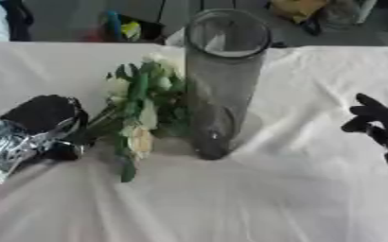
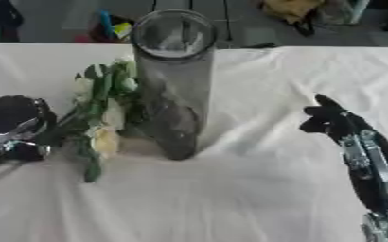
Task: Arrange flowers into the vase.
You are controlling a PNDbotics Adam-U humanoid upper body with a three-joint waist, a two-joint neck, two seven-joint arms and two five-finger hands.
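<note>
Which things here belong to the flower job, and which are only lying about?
Job: flowers, vase, left hand shut on the stems, right hand idle at the right.
Lying about: yellow thing and coloured bits beyond the table.

Vase (image 1: 220, 85) upright at table (image 1: 313, 189) centre, on the cloth; flowers (image 1: 139, 108) just left of it, blooms leaning toward its wall, stems running down-left into left hand (image 1: 44, 123); left hand at left edge, fingers curled round stems; right hand (image 2: 330, 120) well right of vase, apart from it; clutter behind table's far edge.
</note>
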